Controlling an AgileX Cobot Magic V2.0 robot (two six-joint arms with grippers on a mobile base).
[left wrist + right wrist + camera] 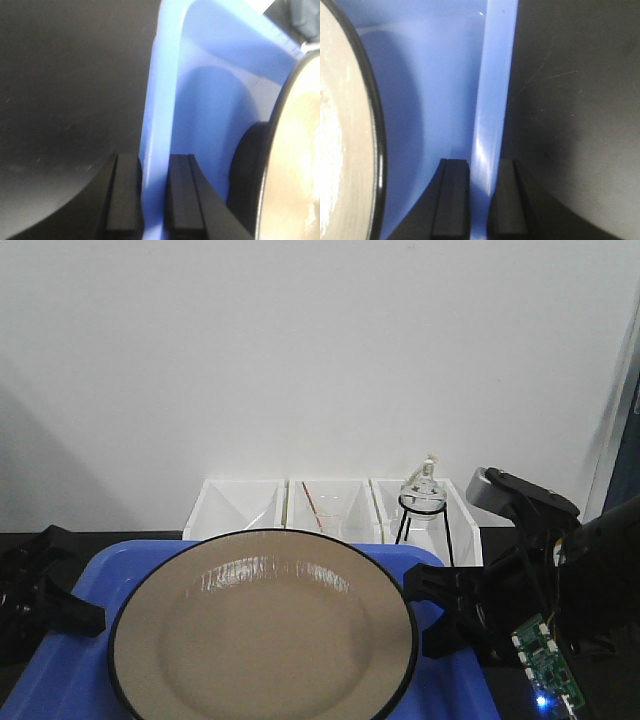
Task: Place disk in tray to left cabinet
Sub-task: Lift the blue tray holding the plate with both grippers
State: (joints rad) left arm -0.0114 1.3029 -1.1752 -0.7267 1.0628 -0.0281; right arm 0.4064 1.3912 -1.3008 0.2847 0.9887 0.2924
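The tan disk (265, 630) with a thin black rim lies in the blue tray (110, 565) and fills most of it. My left gripper (70, 612) is shut on the tray's left rim (160, 125), one finger on each side of the wall. At the opposite side my right gripper (432, 612) is shut on the right rim (492, 110). The disk's edge (295, 165) shows at the right of the left wrist view, and the disk (340, 150) sits at the left of the right wrist view. The left cabinet is out of view.
Three white bins (240, 505) stand in a row against the white wall behind the tray. The right bin holds a glass flask (421, 490) on a black wire stand. A dark counter surface (575, 115) lies under the tray.
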